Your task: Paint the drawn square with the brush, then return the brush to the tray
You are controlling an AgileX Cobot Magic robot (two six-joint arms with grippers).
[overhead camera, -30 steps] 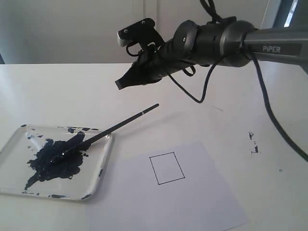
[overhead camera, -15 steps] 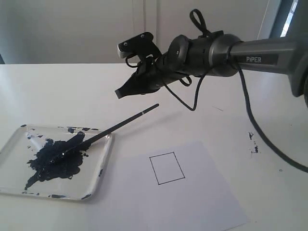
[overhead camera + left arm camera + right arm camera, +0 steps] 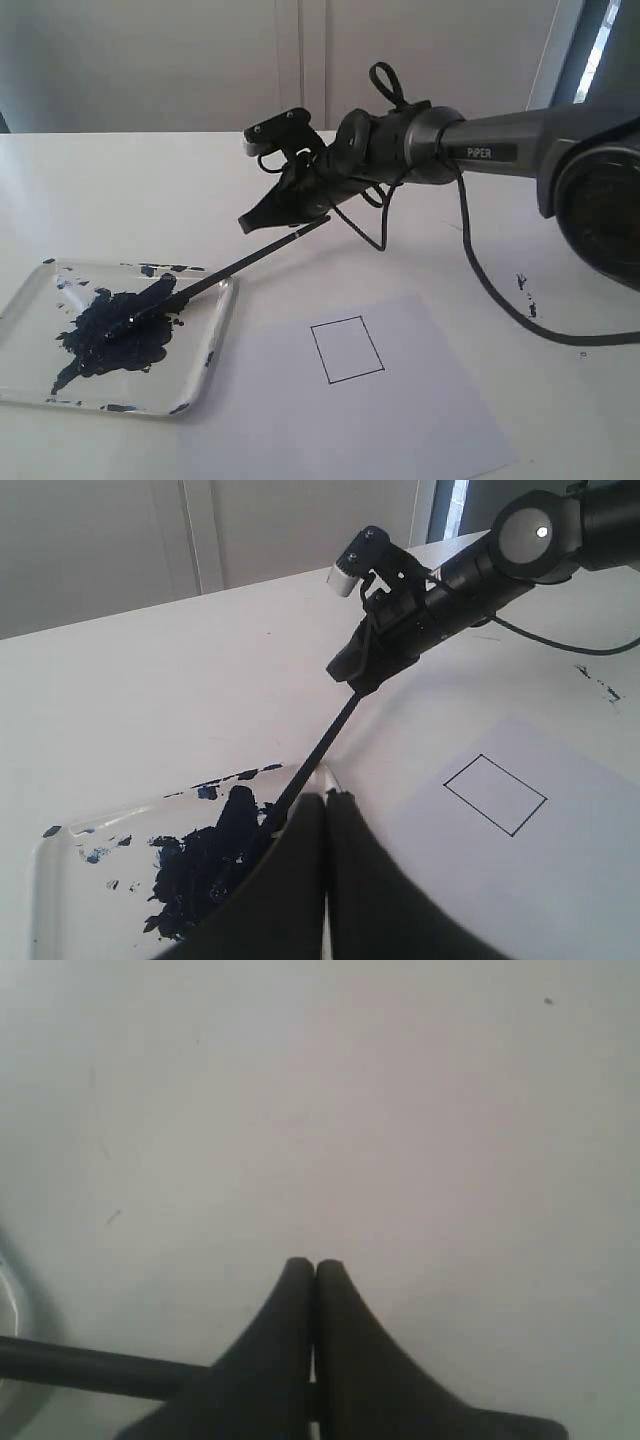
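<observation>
The brush [image 3: 240, 264] lies slanted, its paint-coated tip in the blue-black paint of the tray [image 3: 195, 365] and its handle propped on the tray's rim, pointing up and right. My right gripper [image 3: 243, 224] is shut, empty, just above the upper part of the handle. In the right wrist view the brush [image 3: 80, 1365] runs under the shut right gripper [image 3: 313, 1263]. The drawn square [image 3: 347, 349] on the white paper is unpainted inside. My left gripper [image 3: 326, 797] is shut and empty high above the table; the exterior view does not show it.
A ragged blue-black paint blob [image 3: 110, 335] covers the tray's middle. The white paper sheet [image 3: 400, 430] lies right of the tray. Small paint specks [image 3: 527, 300] mark the table at the right. The right arm's black cable [image 3: 480, 290] trails over the table.
The right arm has come down and its shut gripper has dropped towards the brush handle's upper end. Brush, tray and paper have not moved.
</observation>
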